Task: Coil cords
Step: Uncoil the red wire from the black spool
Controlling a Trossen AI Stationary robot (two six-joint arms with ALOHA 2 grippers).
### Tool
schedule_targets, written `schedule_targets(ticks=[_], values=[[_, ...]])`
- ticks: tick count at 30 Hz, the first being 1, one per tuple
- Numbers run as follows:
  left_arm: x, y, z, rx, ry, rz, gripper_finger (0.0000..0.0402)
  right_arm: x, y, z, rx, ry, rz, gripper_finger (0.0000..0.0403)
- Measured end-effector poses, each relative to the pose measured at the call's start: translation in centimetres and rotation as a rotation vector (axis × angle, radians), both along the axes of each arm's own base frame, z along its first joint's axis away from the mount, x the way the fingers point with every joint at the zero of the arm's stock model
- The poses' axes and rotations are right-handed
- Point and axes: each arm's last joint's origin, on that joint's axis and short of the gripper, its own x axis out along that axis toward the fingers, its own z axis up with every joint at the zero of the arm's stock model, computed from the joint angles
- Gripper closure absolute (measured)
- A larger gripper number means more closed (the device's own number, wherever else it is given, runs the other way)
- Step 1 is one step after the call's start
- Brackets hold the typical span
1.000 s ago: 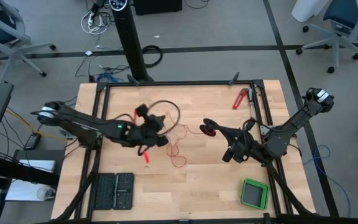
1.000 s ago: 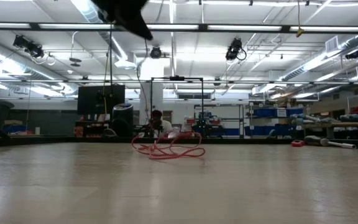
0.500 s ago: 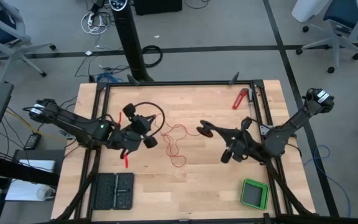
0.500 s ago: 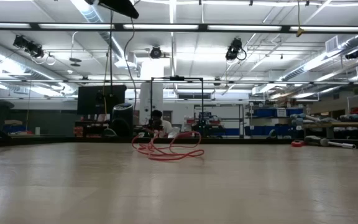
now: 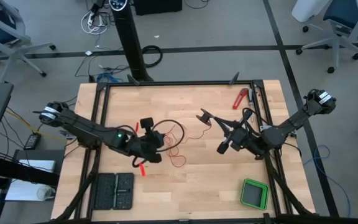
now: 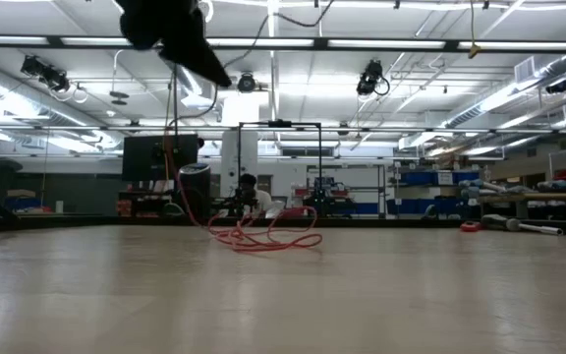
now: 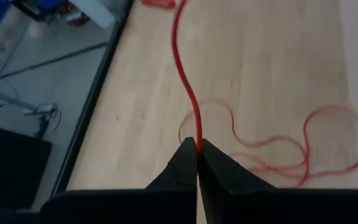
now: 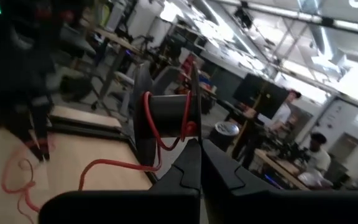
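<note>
The thin red wire [image 5: 178, 142] lies in loose loops on the wooden table [image 5: 197, 186] between my arms; it also shows in the low view [image 6: 263, 239]. My left gripper [image 5: 152, 149] is shut on the wire above the table, left of the loops. A small red strip on my left wrist shows just near of it. My right gripper [image 5: 205, 118] is shut on a small dark reel [image 8: 166, 109] with a few turns of the wire on it, to the right of the loops. My left gripper pinches the wire [image 7: 197, 144] between its two fingertips. From there the wire runs down, slack, to the loops on the table [image 7: 316, 143]. In the low view a strand [image 6: 173, 162] hangs below the gripper. My right gripper pinches the reel's thin disc at its rim [image 8: 196, 138] between its two fingertips. The reel is lifted clear of the table. The wire [image 8: 151, 134] is wound on its core and hangs slack from it to the table [image 8: 104, 165].
A red-handled tool [image 5: 240, 98] lies at the far right by the frame. A green box [image 5: 254, 193] stands at the near right, and two dark gridded trays [image 5: 115, 191] at the near left. A black cable loop [image 5: 166, 127] arches over the left gripper. People sit beyond the table.
My left gripper has swung toward the table's left edge and back right again, ending nearer the near edge, still shut on the wire; the red strip on the wrist has gone along with it. My right gripper has moved toward the far edge with the reel and turned.
</note>
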Motion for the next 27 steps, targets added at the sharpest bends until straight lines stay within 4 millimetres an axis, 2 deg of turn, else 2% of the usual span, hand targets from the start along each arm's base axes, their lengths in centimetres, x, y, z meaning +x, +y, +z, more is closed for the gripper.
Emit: schedule_targets(ticks=[7, 12, 16, 22, 27], values=[[-0.9, 1.5, -1.4, -0.019, 0.095, 0.177, 0.0397, -0.3, 0.9, 0.4, -0.053, -0.019, 0.121, 0.0403], [-1.8, 2.3, -1.5, 0.049, 0.081, 0.313, 0.0397, -0.9, 1.5, 0.8, -0.066, -0.049, 0.197, 0.0403], [-2.1, 2.6, -1.3, 0.119, 0.029, 0.380, 0.0397, -1.1, 2.2, 0.3, -0.142, 0.033, 0.199, 0.0403], [-2.9, 3.0, 0.3, 0.185, -0.111, 0.460, 0.0397, -1.2, 2.5, -1.3, -0.230, 0.224, 0.118, 0.0403], [-4.3, 3.0, 2.3, 0.200, -0.256, 0.499, 0.0397, -1.0, 2.1, -2.8, -0.238, 0.317, 0.083, 0.0403]])
